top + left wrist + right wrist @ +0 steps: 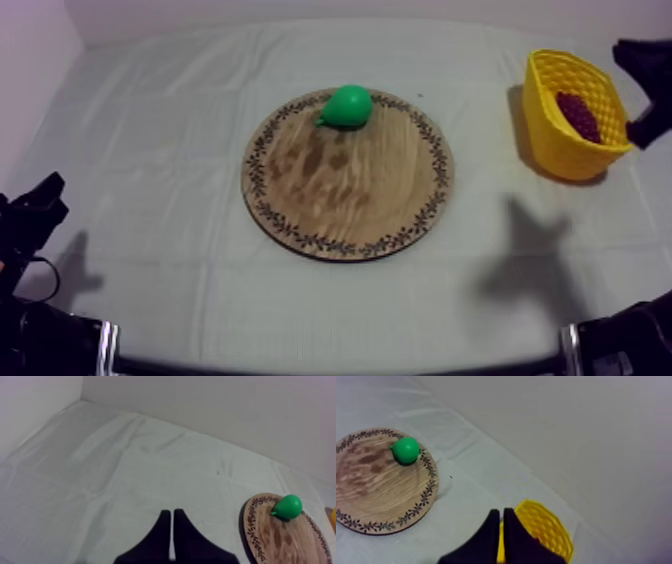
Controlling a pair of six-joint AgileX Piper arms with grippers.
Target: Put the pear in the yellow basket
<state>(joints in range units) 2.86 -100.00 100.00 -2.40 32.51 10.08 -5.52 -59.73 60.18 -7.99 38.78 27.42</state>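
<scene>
A green pear [349, 105] lies on the far edge of the round wooden board [350, 200] in the middle of the table. At the right side stands the yellow basket [560, 62]. My right arm [650, 62] comes in at the upper right, just beyond the basket. In the right wrist view my right gripper [502, 515] is shut on nothing, its fingers together over the near rim of the basket [536, 504], well away from the pear [405, 450]. My left gripper [171, 518] is shut too and rests low at the left [42, 198], far from the pear [287, 507].
A bunch of dark grapes [578, 116] lies inside the basket. Bare cloth surrounds the board [381, 483] on all sides. A pale wall runs along the table's far edge and its left side.
</scene>
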